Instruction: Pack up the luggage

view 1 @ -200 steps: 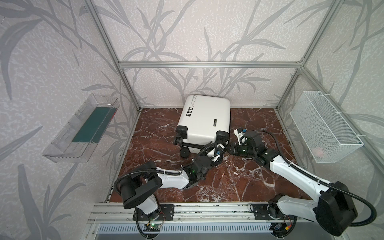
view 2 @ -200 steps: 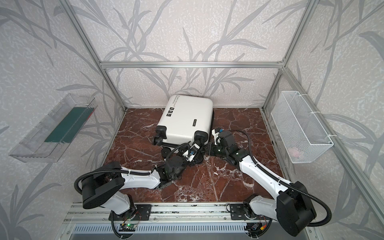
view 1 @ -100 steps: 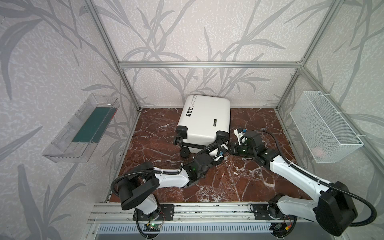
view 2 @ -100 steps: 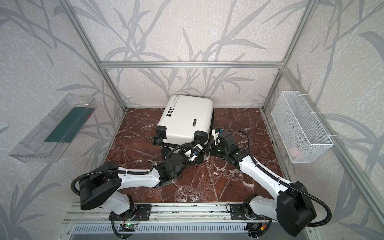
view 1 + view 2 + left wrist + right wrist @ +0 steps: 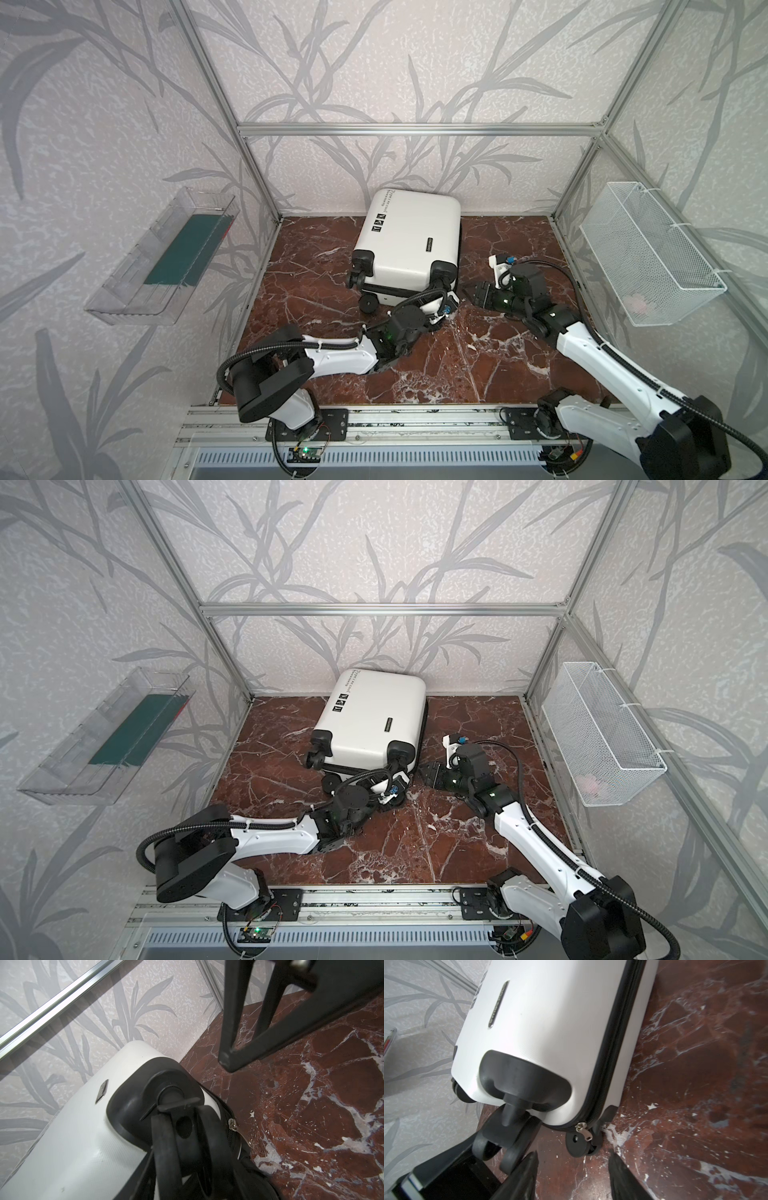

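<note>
What's in the cell, counted
One small white hard-shell suitcase (image 5: pixel 409 241) on four black caster wheels (image 5: pixel 581 1145) (never all four in a single view) with one silver zip pull (image 5: pixel 584 1129); two white-and-black robot arms, the left arm (image 5: pixel 340 359) and the right arm (image 5: pixel 602 365); one clear plastic bin (image 5: pixel 124 307) holding one dark green flat sheet (image 5: pixel 183 253); one white wire mesh basket (image 5: pixel 665 270) holding one pale pink item (image 5: pixel 636 303), too blurred to name

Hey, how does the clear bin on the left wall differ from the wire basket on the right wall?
The clear bin is see-through plastic; the wire basket is white mesh. The clear bin holds a flat dark green item; the wire basket holds something small and pink, too small to identify. Both are wall-mounted, long and open-topped.
</note>
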`<state>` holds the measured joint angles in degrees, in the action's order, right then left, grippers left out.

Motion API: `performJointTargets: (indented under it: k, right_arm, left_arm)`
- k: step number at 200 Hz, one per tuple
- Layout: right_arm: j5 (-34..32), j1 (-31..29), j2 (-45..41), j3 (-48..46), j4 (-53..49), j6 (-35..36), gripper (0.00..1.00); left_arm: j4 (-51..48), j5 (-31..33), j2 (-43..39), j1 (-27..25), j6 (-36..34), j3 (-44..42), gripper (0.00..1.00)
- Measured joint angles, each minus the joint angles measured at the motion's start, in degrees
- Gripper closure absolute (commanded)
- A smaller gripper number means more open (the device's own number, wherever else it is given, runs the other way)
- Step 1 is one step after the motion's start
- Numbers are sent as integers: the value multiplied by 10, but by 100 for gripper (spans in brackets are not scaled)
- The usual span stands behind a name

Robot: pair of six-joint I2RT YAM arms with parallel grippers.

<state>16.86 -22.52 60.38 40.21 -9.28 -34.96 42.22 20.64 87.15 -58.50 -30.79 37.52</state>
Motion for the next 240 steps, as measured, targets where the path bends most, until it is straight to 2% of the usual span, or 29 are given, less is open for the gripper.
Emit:
performJointTargets:
  k: [46,75,119,163,240]
  right_arm:
    - [0,3,5,-42,4,49,42]
    - [15,-1,38,-63,52,78,42]
    - [0,-66,106,-84,145,110,45]
    - [-37,-92,141,-99,219,112,49]
    - [-63,-98,174,-103,271,104,57]
  left_arm:
    - [-37,5,-11,1,-35,10,65]
    - [-56,9,-17,1,-47,17,66]
    - [-66,13,-17,4,-56,21,67]
    - [-75,19,-17,4,-56,25,67]
    - [-75,20,-17,4,-54,25,68]
